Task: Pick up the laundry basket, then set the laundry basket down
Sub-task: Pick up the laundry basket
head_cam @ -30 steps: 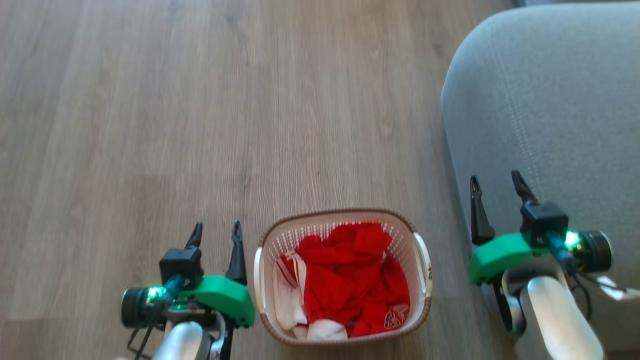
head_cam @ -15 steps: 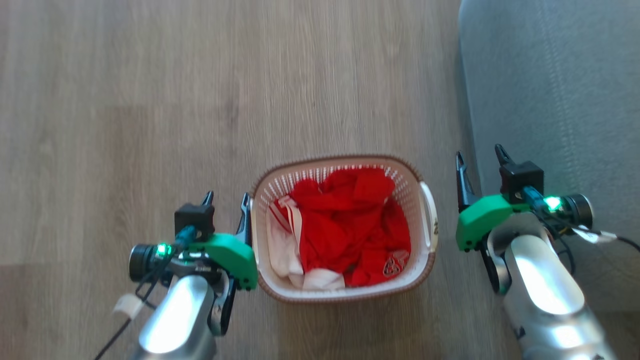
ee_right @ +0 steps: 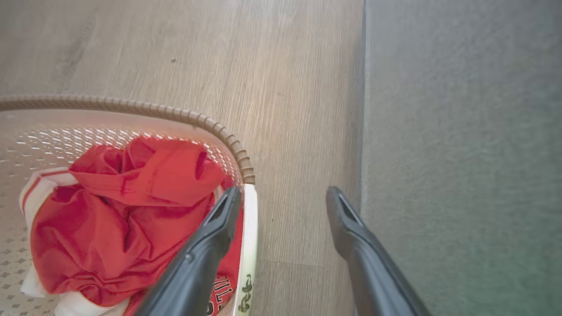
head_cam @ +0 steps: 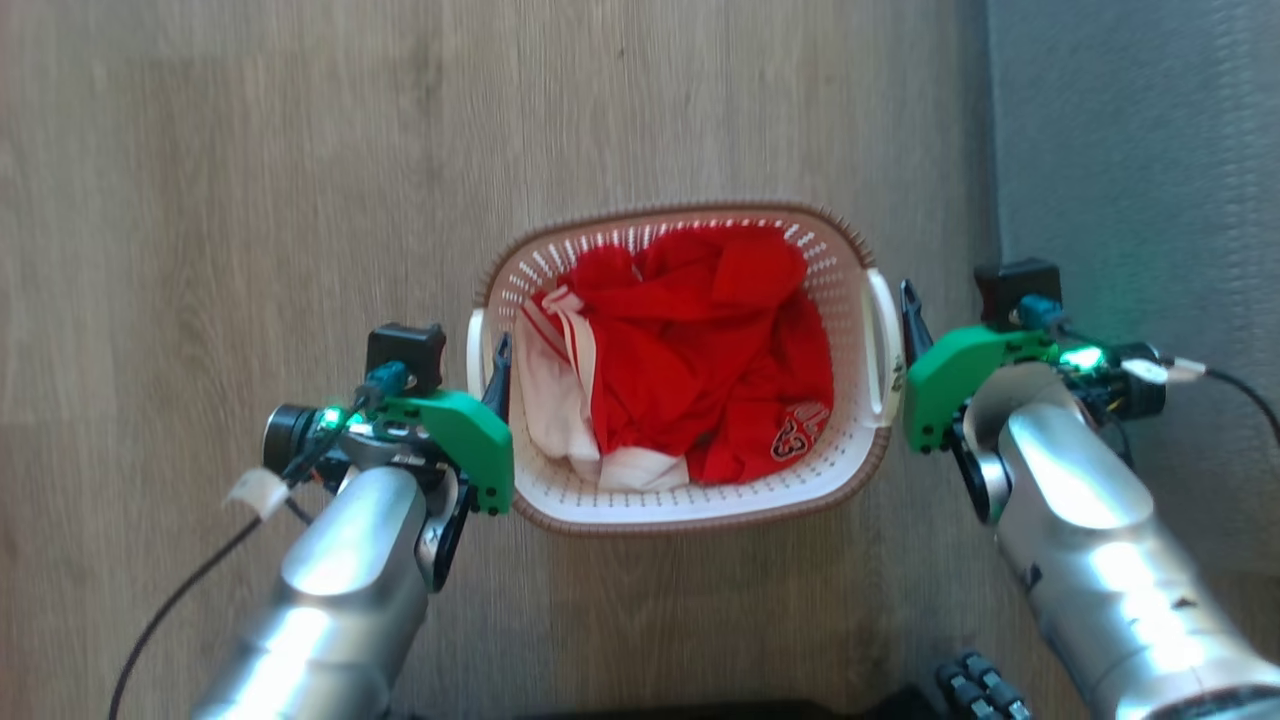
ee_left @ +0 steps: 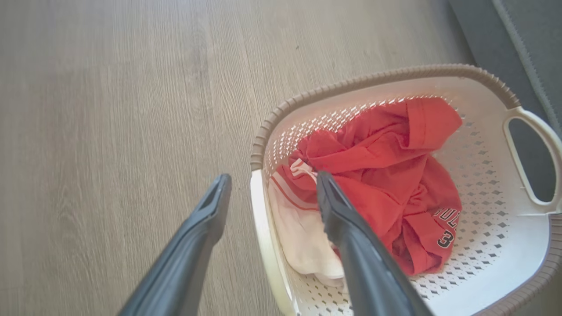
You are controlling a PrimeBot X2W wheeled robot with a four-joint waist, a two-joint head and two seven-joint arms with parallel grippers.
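Wooden floor [head_cam: 250, 150] carries the laundry basket [head_cam: 700, 495] beside a grey sofa [head_cam: 1130, 150] in the head view, its long axis spanning left gripper [head_cam: 455, 350] to right gripper [head_cam: 955, 300], both equally near. Left wrist view reveals wide-spread fingers [ee_left: 351, 245] astride the left handle [ee_left: 262, 228], one inside the rim; right wrist view shows the same at the right handle [ee_right: 248, 245], contact unclear

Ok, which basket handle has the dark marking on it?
The right handle, beside the right claw: it bears a small dark mark. The left handle is plain white.
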